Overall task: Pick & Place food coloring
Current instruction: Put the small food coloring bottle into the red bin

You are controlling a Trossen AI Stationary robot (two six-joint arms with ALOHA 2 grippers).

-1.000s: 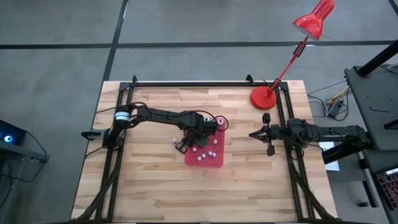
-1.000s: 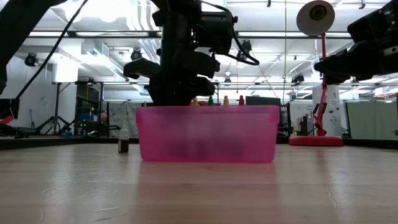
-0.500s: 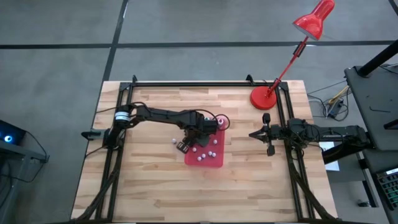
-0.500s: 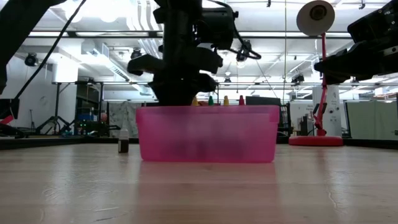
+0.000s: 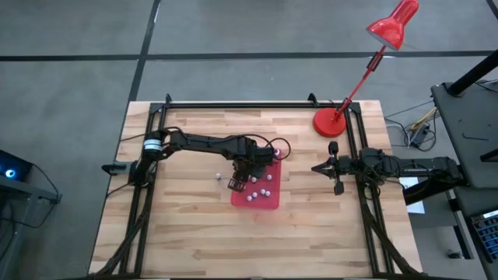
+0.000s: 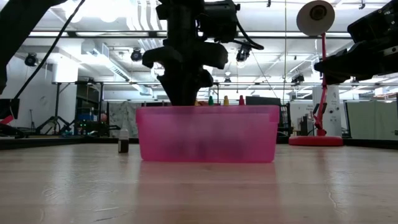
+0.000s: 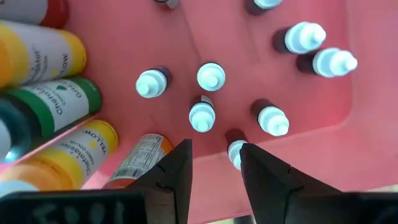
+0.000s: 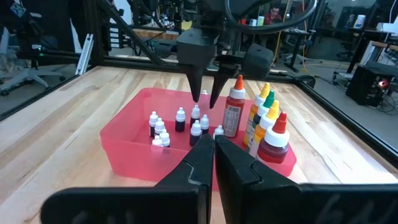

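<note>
Inside red tray (image 7: 373,106): small white-capped bottles (image 7: 211,76), larger bottles (image 7: 56,102).

High view: straight down over the whole pale wooden bench (image 5: 194,233). Low view: bench-top level, facing the room, close to the translucent pink plastic tray (image 6: 207,134). Left wrist view: directly above the tray floor, very near. Right wrist view: across the bench toward that tray. All four views share the tray.

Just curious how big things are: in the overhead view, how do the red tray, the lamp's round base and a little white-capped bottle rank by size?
1. red tray
2. lamp's round base
3. white-capped bottle on the table, by far the smallest
</note>
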